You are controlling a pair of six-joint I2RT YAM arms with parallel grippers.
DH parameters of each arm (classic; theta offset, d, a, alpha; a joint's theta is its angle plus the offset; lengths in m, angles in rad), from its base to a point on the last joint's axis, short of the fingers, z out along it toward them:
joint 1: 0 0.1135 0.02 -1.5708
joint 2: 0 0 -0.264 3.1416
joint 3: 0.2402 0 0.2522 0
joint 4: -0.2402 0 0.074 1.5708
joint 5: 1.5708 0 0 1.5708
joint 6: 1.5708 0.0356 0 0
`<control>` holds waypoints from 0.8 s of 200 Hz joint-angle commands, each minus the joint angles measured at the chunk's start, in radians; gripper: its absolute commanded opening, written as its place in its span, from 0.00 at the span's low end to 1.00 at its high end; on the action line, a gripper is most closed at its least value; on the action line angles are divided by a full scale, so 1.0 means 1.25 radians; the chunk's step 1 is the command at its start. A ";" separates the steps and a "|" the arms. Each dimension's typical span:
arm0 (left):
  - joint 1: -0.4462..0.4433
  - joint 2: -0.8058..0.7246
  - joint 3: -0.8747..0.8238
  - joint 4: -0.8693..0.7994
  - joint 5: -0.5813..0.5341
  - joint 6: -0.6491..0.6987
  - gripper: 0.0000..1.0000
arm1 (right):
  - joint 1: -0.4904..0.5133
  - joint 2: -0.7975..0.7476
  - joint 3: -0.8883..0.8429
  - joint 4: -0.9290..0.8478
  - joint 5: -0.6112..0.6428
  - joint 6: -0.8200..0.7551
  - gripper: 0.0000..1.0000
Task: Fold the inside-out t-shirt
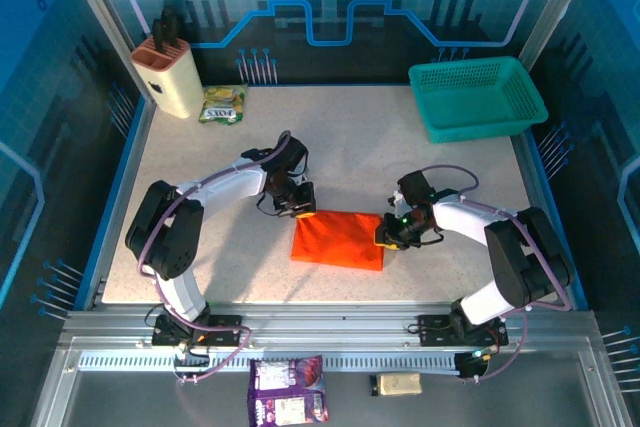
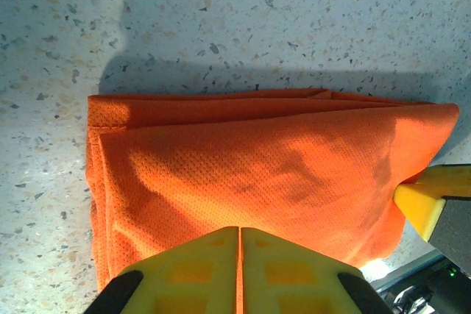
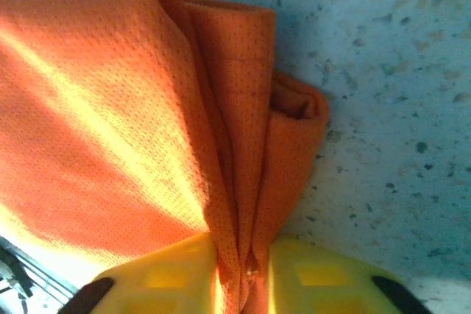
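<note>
The speckled counter (image 1: 350, 147) carried a folded orange t-shirt (image 1: 338, 239) lying between the two claws. The right claw (image 3: 241, 259) pinched a bunched fold at its edge. The left claw (image 2: 240, 240) was pressed together at the opposite edge. A teal basket (image 1: 478, 97) sat far beyond the right claw.

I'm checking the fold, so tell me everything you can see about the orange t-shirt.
The t-shirt is bright orange, a fine mesh-like knit, folded into a compact layered rectangle lying flat near the middle of the speckled table. The right gripper pinches a bunched fold at its right edge; the left gripper, shut, sits at its far left corner.
</note>
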 commanded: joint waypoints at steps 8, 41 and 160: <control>-0.015 0.001 -0.013 0.027 0.023 -0.014 0.11 | -0.004 -0.027 -0.011 0.008 0.012 0.000 0.10; -0.032 0.007 -0.025 0.043 0.020 -0.020 0.10 | -0.004 -0.027 0.010 0.008 -0.008 -0.006 0.00; -0.049 0.086 -0.034 0.040 -0.033 -0.019 0.07 | -0.029 -0.103 0.011 0.047 -0.124 0.024 0.00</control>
